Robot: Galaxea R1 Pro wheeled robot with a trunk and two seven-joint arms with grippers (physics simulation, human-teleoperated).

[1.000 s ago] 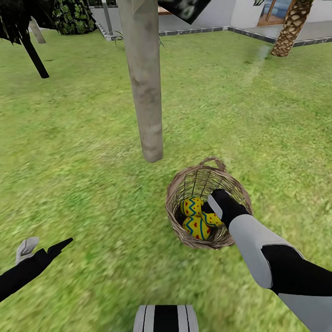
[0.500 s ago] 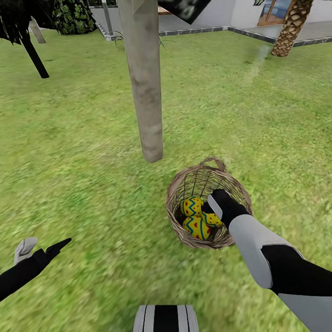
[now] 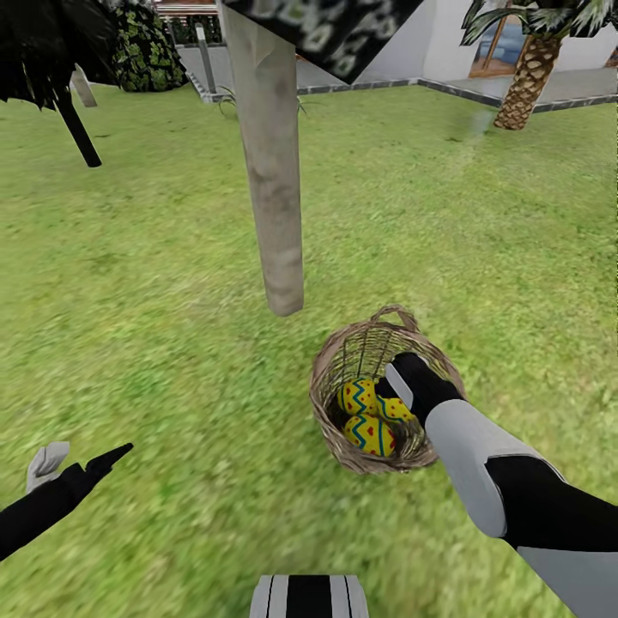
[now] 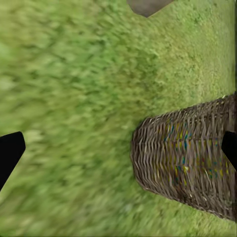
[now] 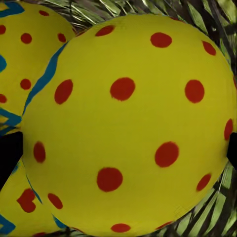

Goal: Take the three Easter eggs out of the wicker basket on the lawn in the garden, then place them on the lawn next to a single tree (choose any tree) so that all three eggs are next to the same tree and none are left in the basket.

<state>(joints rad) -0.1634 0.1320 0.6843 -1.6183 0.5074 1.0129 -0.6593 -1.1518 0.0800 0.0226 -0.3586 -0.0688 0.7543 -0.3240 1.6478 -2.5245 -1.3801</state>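
Your left gripper (image 3: 77,459) hung idle at the near left over the lawn (image 3: 154,283), its fingers apart; the tree (image 3: 273,184) stood just beyond the wicker basket (image 3: 330,421), which held all three Easter eggs (image 3: 371,416); your right gripper (image 3: 396,386) was down among them, its pads flanking the red-dotted egg (image 5: 126,123), whether clamped I could not tell; a shallow pinch risked it slipping, or tipping the basket.

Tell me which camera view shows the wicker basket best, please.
The head view: the whole wicker basket stands on the lawn, rim, handle and eggs visible. The left wrist view shows its woven side wall. The right wrist view shows bits of wicker behind one egg.
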